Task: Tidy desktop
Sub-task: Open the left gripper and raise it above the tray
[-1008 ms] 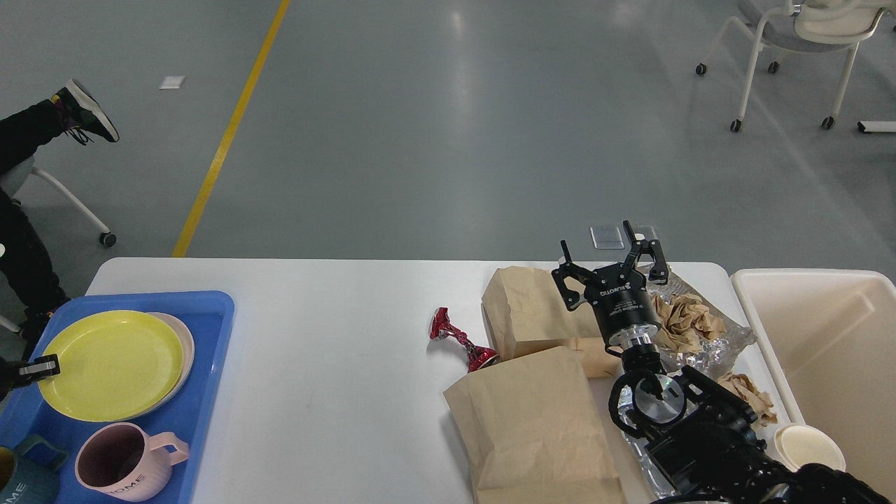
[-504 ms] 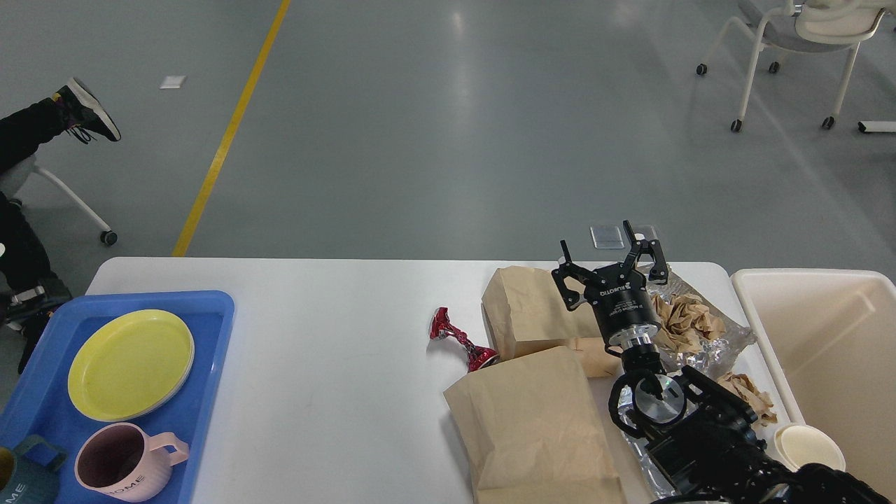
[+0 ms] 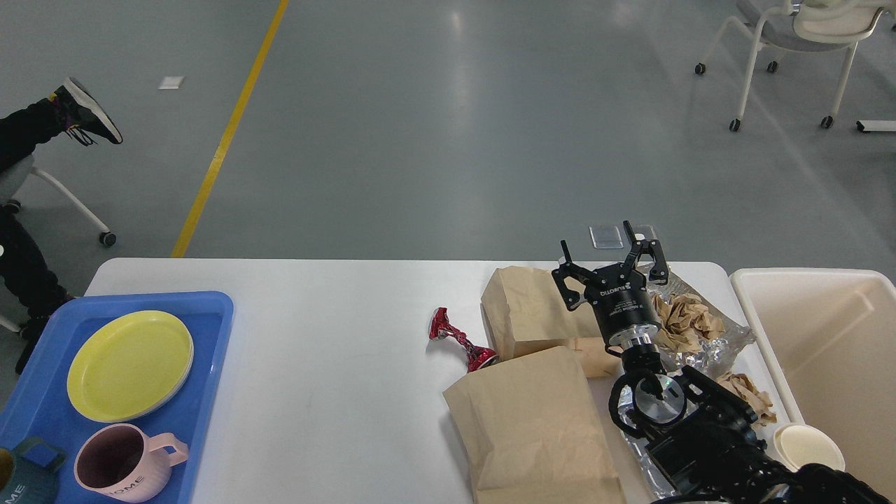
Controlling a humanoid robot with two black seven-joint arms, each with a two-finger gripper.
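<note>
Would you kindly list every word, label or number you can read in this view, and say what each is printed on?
"HOME", seen upside down: on the side of the pink mug in the blue tray.
White lettering on the right gripper body: too small to read reliably.
Teal mug lettering: cut off, unreadable.

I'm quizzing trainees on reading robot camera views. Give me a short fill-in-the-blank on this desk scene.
1. The yellow plate lies in the ____ tray.
2. The right gripper hangs with its fingers ____.
3. The crushed red can lies on the desktop just left of the brown paper ____.
4. The cup with a handle beside the plate is ____.

Missing words: blue; open; bags; pink
</note>
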